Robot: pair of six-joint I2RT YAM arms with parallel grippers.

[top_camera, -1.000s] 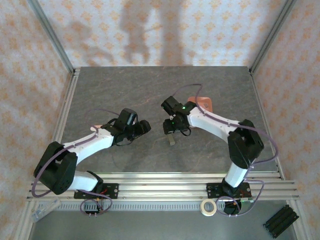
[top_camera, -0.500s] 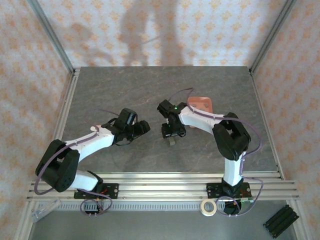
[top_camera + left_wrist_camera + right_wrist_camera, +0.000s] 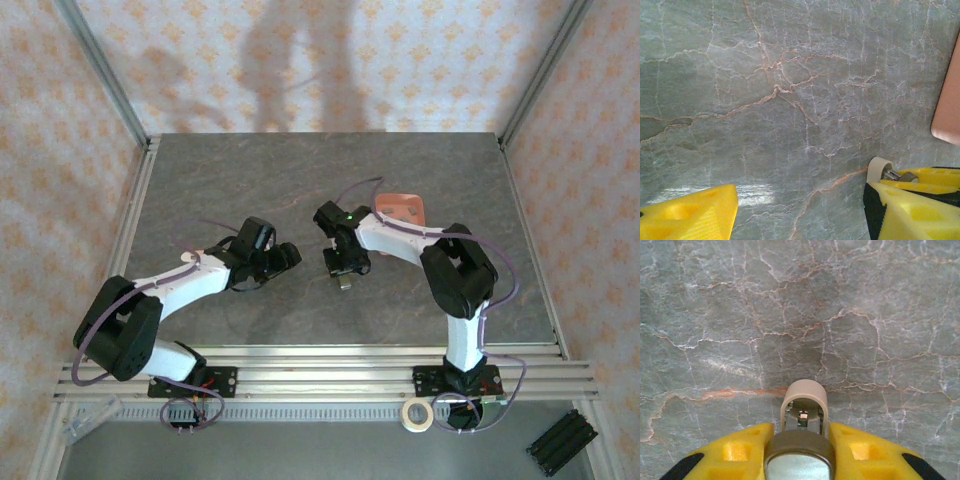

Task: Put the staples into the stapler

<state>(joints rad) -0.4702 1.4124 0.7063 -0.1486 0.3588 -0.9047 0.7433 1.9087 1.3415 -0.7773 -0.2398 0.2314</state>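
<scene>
The stapler (image 3: 804, 390) is a tiny beige piece with silver metal inside, lying on the grey stone table (image 3: 250, 180). I see it end-on between the yellow fingers of my right gripper (image 3: 802, 432), which press against both its sides. From above, the stapler (image 3: 345, 284) pokes out just below the right gripper (image 3: 345, 268) at the table's centre. My left gripper (image 3: 290, 255) hovers a little to the left, open, with bare table between its fingers (image 3: 690, 212). The stapler's end (image 3: 879, 170) shows at the right in the left wrist view. The staples are too small to make out.
A salmon-pink tray (image 3: 400, 210) lies behind the right gripper; its edge (image 3: 947, 100) also shows in the left wrist view. A tape roll (image 3: 417, 413) and a black block (image 3: 562, 442) sit beyond the near rail.
The right arm lowered its gripper over the stapler, and its jaws closed onto it. The left arm has barely moved.
</scene>
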